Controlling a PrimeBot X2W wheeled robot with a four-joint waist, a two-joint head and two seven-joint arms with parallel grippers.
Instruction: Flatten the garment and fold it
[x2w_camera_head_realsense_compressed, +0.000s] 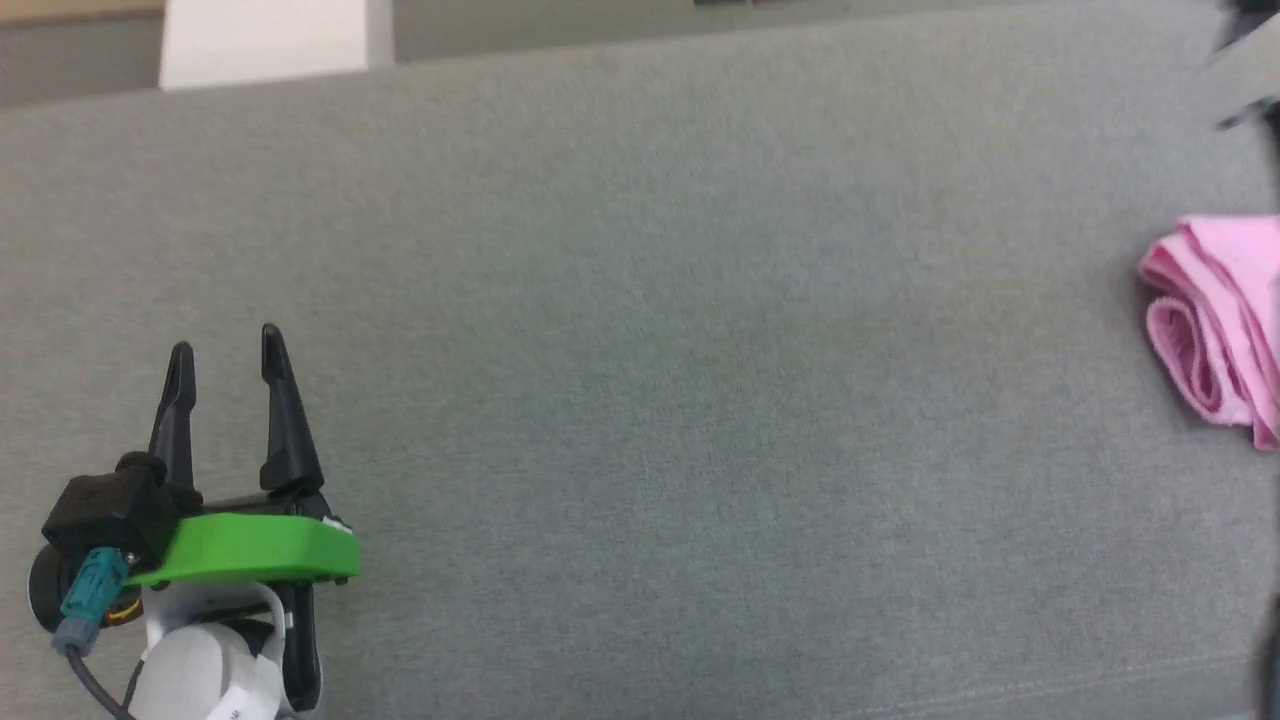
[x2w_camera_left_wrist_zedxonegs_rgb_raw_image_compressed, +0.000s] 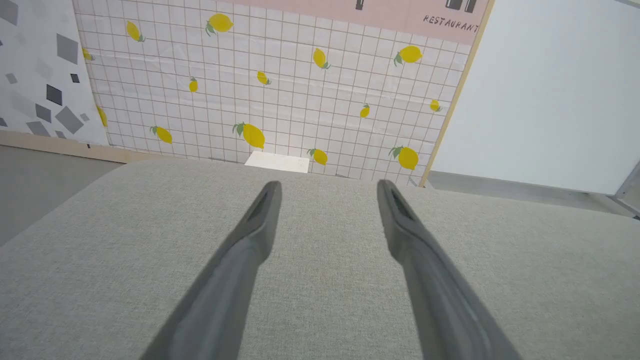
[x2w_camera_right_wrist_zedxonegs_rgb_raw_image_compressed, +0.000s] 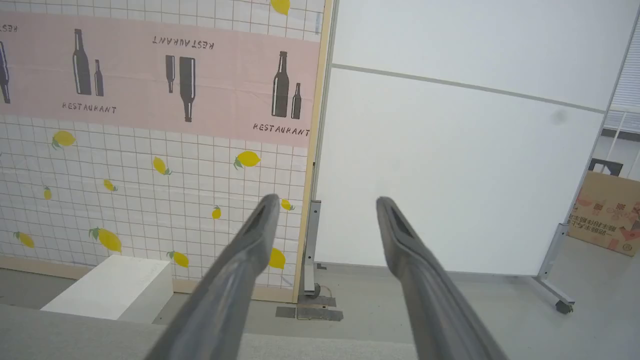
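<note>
The garment (x2w_camera_head_realsense_compressed: 1215, 320), light pink and bundled in folds, lies on the grey cushioned surface (x2w_camera_head_realsense_compressed: 640, 400) at the far right edge of the head view, partly cut off. My left gripper (x2w_camera_head_realsense_compressed: 227, 362) stands open at the lower left, far from the garment, with nothing between its fingers. In the left wrist view the left gripper (x2w_camera_left_wrist_zedxonegs_rgb_raw_image_compressed: 327, 195) hangs open over bare grey fabric. In the right wrist view my right gripper (x2w_camera_right_wrist_zedxonegs_rgb_raw_image_compressed: 325, 207) is open and empty, pointing past the far edge of the surface toward the wall.
A white block (x2w_camera_head_realsense_compressed: 262, 40) sits on the floor beyond the surface's far edge. A lemon-patterned tiled wall (x2w_camera_left_wrist_zedxonegs_rgb_raw_image_compressed: 280, 90) and a white partition panel (x2w_camera_right_wrist_zedxonegs_rgb_raw_image_compressed: 450, 165) stand behind. A cardboard box (x2w_camera_right_wrist_zedxonegs_rgb_raw_image_compressed: 607, 215) rests at the far right.
</note>
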